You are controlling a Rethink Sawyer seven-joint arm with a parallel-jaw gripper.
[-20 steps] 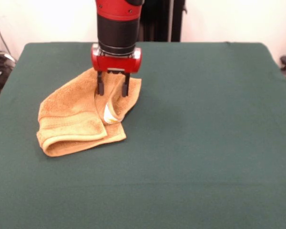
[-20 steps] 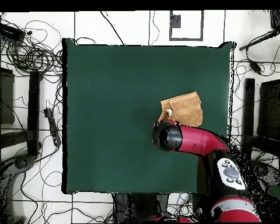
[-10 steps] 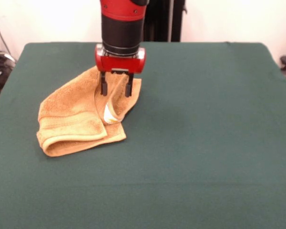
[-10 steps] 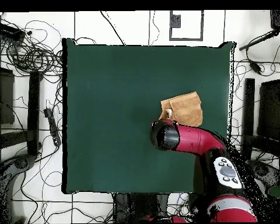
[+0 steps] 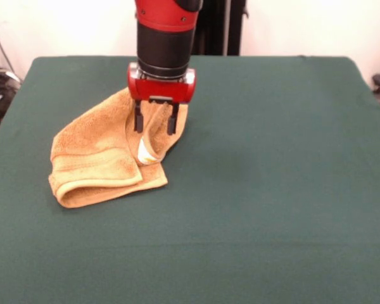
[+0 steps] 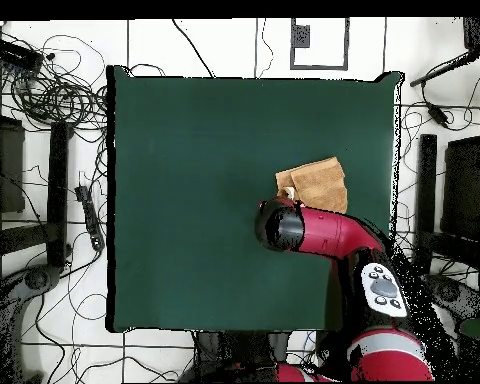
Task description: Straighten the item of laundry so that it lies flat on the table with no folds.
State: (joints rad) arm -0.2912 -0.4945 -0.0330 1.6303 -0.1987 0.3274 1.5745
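The item of laundry (image 5: 98, 158) is an orange-tan towel lying folded over on itself at the left of the table (image 5: 272, 190), with a doubled edge at its near left and a white label by its right fold. My gripper (image 5: 155, 130) hangs open over the towel's far right corner, one finger on each side of a raised fold. In the overhead view the towel (image 6: 319, 185) shows just beyond the arm's red wrist (image 6: 284, 226), which hides the gripper itself.
Cables and stands crowd the floor around the table (image 6: 184, 200) in the overhead view. A dark stand (image 5: 212, 25) rises behind the table's far edge.
The arm has shifted slightly to the right in the front view. The towel has not moved.
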